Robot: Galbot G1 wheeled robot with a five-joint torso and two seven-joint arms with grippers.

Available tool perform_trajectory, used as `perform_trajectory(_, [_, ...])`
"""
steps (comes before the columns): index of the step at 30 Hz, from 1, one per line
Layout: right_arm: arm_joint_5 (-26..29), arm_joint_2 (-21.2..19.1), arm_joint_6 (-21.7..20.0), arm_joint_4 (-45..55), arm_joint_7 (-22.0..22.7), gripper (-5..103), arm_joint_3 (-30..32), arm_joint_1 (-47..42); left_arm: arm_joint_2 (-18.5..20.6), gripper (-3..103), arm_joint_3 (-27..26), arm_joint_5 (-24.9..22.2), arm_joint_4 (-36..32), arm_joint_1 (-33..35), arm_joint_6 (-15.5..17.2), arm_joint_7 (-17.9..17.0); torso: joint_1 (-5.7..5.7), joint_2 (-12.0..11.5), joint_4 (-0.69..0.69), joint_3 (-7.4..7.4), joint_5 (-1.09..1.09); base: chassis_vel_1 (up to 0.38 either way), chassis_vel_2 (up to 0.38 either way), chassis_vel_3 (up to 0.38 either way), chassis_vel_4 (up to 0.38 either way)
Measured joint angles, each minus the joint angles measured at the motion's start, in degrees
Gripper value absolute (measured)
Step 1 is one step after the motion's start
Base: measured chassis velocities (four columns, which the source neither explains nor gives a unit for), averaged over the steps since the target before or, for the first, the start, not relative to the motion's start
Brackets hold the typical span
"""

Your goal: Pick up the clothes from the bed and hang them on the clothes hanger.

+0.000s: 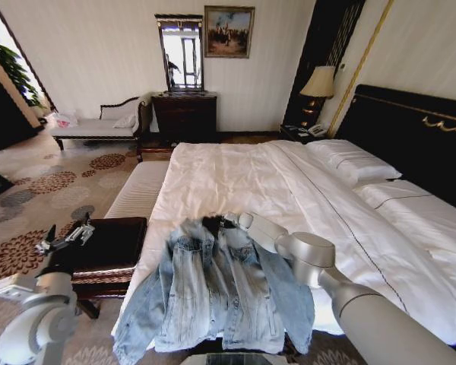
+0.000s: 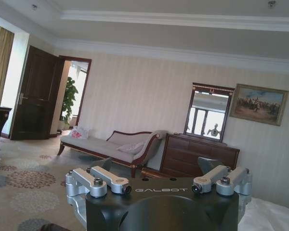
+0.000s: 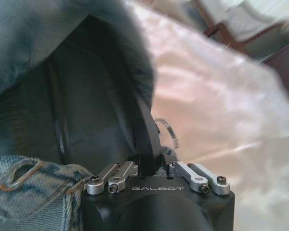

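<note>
Denim jacket (image 1: 216,293) lies spread flat, front up, on the near corner of the bed (image 1: 289,190), on the white quilt; lower hem and one sleeve hang over the bed's near edge. Collar end points away from the robot.

Right gripper (image 1: 226,221) is at the jacket's collar, arm reaching in from the robot's right. Right wrist view: jaws pressed together on a thin black bar of the clothes hanger (image 3: 144,139), w/ the small metal hook (image 3: 166,130) just beyond the fingers. Hanger sits inside the collar opening, denim draped over and around it.

Left gripper (image 1: 64,237) is held off the bed on the robot's left, above a dark wooden bench (image 1: 110,251) beside the bed. Left wrist view: jaws spread wide, nothing between them; camera faces a chaise (image 2: 111,147) and dresser (image 2: 200,156) along the far wall.
</note>
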Motion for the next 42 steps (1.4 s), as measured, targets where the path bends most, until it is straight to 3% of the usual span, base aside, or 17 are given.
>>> perform_trajectory(4, [-4.13,-4.18,0.0,8.84,9.09,20,-1.78,0.57,-0.01,100,0.51,0.0,-0.4,-0.22,0.05,-0.06,-0.01,0.0,0.0,-0.01,0.0,0.0,0.0,0.0,0.0])
perform_trajectory(8, [-9.8,-6.1,0.3,11.52,13.79,20,-1.48,0.56,-0.01,100,0.69,0.02,-0.82,-0.2,0.14,-0.12,-0.01,0.0,0.01,-0.01,0.01,0.0,0.0,0.0,0.0])
perform_trajectory(15, [-15.06,-8.21,1.79,12.88,15.34,20,-0.8,0.63,-0.13,100,0.77,0.16,-1.32,0.14,0.19,-0.15,-0.01,0.0,0.01,-0.01,0.01,0.0,0.0,0.0,0.0])
perform_trajectory(21, [-25.6,-9.49,4.78,13.29,16.6,20,4.5,0.83,-0.46,100,1.05,0.34,-1.7,0.13,0.24,-0.17,-0.02,0.0,0.01,-0.01,0.01,0.0,0.0,0.0,0.0])
perform_trajectory(25, [-26.08,-11.11,4.63,15.7,18.3,20,6.14,1.48,-0.45,100,1.15,0.35,-1.66,-0.12,0.31,-0.22,-0.01,0.0,0.01,-0.01,0.0,0.0,0.0,0.0,0.0])
perform_trajectory(37, [-23.64,-23.01,-2.9,31.22,34.52,20,14.39,-1.68,0.02,100,1.24,0.37,-2.66,0.38,0.5,-0.37,-0.02,0.0,-0.01,-0.02,0.02,0.0,0.0,0.0,0.0])
perform_trajectory(42, [-22.95,-27.75,-3.68,37.62,36.3,20,18.94,-3.28,0.04,100,1.53,0.36,-3.75,0.97,0.68,-0.51,-0.01,0.0,-0.01,-0.02,0.03,0.0,0.0,0.0,0.0])
